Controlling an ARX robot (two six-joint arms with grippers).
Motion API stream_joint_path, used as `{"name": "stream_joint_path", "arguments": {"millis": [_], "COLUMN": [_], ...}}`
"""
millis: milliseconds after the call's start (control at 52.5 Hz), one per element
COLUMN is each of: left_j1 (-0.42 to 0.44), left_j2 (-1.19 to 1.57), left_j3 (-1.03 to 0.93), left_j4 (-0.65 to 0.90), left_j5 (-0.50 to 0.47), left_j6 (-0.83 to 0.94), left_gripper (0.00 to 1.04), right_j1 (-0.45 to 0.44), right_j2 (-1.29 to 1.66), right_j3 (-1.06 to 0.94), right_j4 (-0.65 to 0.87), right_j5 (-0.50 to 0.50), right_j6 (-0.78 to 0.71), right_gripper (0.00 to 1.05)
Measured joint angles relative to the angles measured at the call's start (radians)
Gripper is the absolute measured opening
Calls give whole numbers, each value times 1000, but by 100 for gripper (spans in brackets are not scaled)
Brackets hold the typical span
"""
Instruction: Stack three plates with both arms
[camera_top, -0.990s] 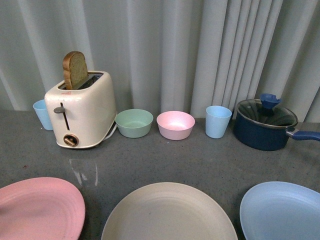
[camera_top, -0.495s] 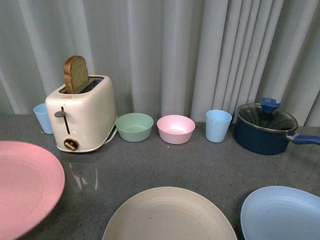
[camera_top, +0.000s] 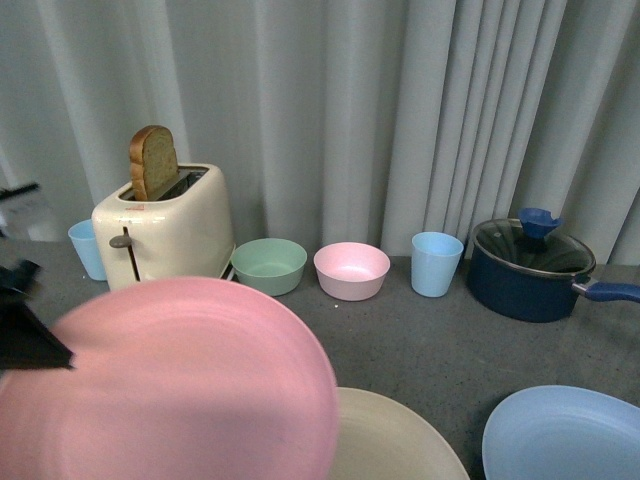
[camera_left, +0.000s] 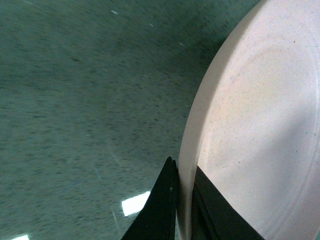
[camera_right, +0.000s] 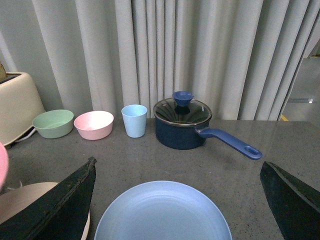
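My left gripper is shut on the rim of the pink plate, which hangs tilted above the table and covers the left edge of the beige plate in the front view. In the left wrist view the jaws pinch the pink plate's thin edge. The light blue plate lies flat at the front right. My right gripper is open above the near side of the blue plate, its fingers spread wide on either side. The beige plate shows beside its left finger.
Along the curtain stand a cream toaster holding a bread slice, a small blue cup, a green bowl, a pink bowl, a blue cup and a dark blue lidded pot with its handle pointing right.
The pink plate has been lifted off the table at the left and carried up and to the right, now overlapping the beige plate. The left gripper has come into the front view.
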Motion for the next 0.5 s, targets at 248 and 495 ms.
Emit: {"name": "stream_joint_path", "arguments": {"millis": [248,495], "left_j1": [-254,-318], "left_j2": [91,140], "left_j3": [-20,-5], "left_j4": [97,121], "left_j5": [-64,-109], "left_j6": [-152,-207], "left_gripper": [4,4], "right_j1": [0,0], "right_j2": [0,0], "right_j3": [0,0], "right_j4": [0,0], "right_j5": [0,0], "right_j6": [0,0], "right_gripper": [97,97]}}
